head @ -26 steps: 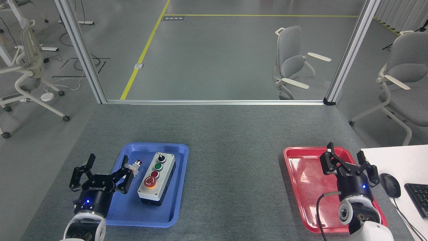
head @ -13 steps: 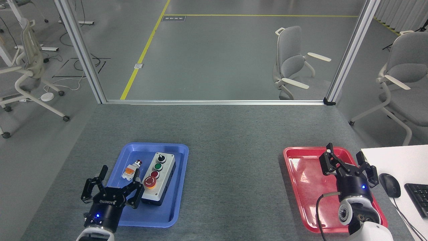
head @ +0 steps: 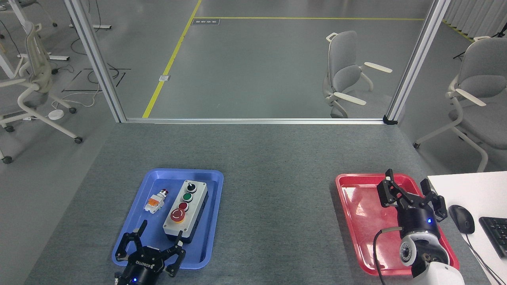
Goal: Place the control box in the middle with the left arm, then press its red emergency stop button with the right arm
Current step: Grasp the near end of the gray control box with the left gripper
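Observation:
The control box, light grey on a black base, lies in the blue tray at the left. Its row runs from a black knob at the far end through a green and a red button to the big red emergency stop button at the near end. My left gripper stands open over the tray's near edge, just in front of the box and holding nothing. My right gripper is open over the red tray at the right, empty, with a grey cable looping from its wrist.
A small white-and-orange pushbutton part lies in the blue tray left of the box. A white desk with a mouse and a keyboard borders the right. An aluminium frame runs along the far table edge, with chairs beyond.
My left gripper has drawn back toward the near edge and shifted right, from beside the pushbutton part to just in front of the box. The right gripper has barely moved.

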Controlling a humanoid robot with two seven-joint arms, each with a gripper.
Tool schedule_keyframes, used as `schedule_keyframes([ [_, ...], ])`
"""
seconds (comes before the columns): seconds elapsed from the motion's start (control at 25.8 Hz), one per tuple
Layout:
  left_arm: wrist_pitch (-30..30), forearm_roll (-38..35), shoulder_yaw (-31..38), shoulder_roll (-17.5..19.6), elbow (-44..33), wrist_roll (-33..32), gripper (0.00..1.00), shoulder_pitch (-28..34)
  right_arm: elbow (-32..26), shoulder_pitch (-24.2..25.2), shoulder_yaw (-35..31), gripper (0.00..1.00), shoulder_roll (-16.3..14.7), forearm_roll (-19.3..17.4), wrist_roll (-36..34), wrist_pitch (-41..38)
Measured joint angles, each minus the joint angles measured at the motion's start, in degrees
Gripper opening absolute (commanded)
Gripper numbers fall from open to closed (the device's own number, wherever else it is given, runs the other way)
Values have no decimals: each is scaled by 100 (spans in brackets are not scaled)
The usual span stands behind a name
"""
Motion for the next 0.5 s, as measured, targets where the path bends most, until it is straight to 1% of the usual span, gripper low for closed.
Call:
schedule_keyframes([
  [0.19,0,-45,-116,-10,215,1,98,-83,0,0,0,98,1,0,1,0],
  [0.5,21,-45,-243,-73,758,-40,98,-445,0,7,-1,98,-14,0,21,-5],
])
